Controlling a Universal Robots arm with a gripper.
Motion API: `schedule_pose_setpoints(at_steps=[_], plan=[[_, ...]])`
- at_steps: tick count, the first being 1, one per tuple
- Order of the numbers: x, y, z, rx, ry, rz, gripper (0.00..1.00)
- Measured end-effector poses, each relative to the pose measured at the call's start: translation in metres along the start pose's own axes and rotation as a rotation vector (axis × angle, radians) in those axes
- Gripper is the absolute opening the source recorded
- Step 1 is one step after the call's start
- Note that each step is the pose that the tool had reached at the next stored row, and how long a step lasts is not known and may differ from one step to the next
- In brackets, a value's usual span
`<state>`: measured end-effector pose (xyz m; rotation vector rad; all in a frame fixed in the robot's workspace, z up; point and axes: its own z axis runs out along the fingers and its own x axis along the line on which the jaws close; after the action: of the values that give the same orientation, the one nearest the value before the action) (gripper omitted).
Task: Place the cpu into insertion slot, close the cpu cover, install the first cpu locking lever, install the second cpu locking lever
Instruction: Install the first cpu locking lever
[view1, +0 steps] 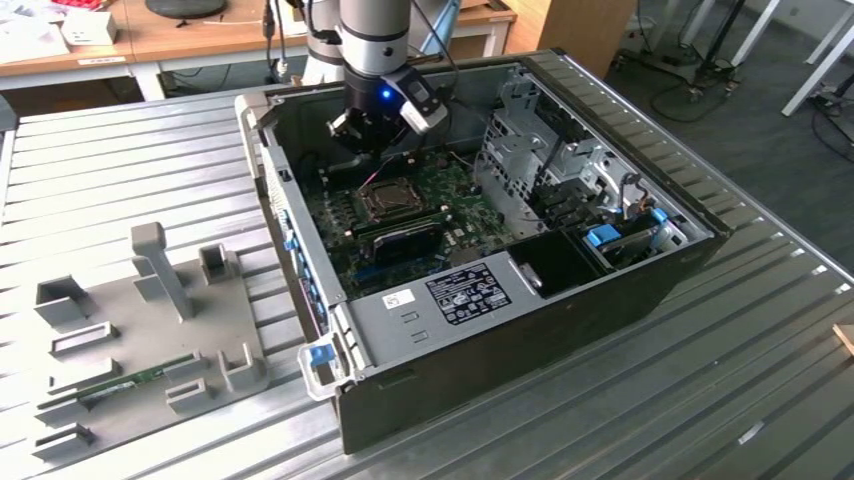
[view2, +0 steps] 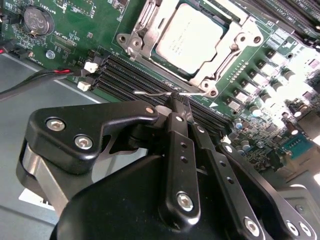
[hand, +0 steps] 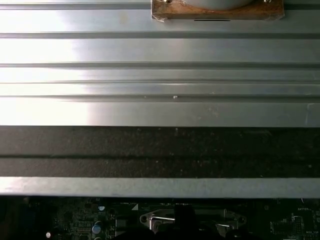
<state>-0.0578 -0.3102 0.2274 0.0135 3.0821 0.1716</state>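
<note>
One cpu (view2: 189, 39) lies in the insertion slot (view2: 125, 40) just past my tool (view2: 176, 98), cpu cover (view2: 226, 56) down; tool tips pressed together, touching the locking lever (view2: 146, 93).

One cpu (view2: 189, 39), one cpu cover (view2: 149, 24)

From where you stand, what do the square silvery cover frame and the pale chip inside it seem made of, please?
Square silvery cover frame: likely stamped steel, bright with sharp glints. Pale square chip: probably a metal lid, matt grey, evenly dull.
</note>
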Motion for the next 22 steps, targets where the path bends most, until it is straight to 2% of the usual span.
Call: schedule_pose_setpoints(at_steps=[22], plan=[[-0.0018,0.0016,0.0035,-0.0023,0.0000,0.000,0.10]])
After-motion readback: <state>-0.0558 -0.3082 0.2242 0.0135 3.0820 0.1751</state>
